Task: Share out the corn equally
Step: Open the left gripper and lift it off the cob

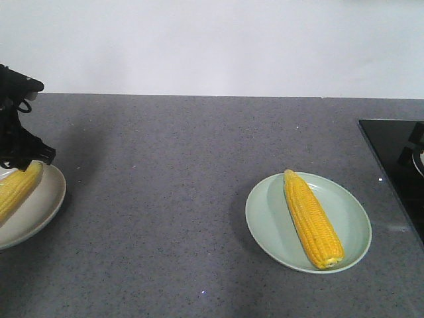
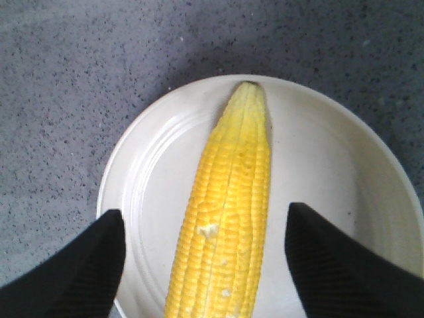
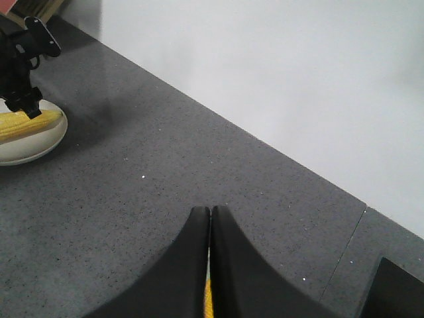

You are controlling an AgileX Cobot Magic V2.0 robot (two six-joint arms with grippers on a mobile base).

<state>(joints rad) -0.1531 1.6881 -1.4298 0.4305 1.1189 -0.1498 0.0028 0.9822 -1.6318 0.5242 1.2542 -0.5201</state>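
Corn: one cob point(image 1: 313, 219) on green plate point(image 1: 265, 218), one cob point(image 2: 225, 218) on white plate point(image 2: 331, 159) | left hand point(image 2: 205, 255) apart, straddling it | right hand point(image 3: 210, 265) together | split looks even, nearly done

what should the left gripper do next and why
Probably lift the left gripper straight up and away. Its fingers stand open on either side of the cob, which lies on the white plate; the green plate holds one cob too, so the split looks even.

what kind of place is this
Probably a kitchen counter: a speckled grey stone-like countertop, a glossy black cooktop-like panel set at its edge, and corn cobs served on plates.
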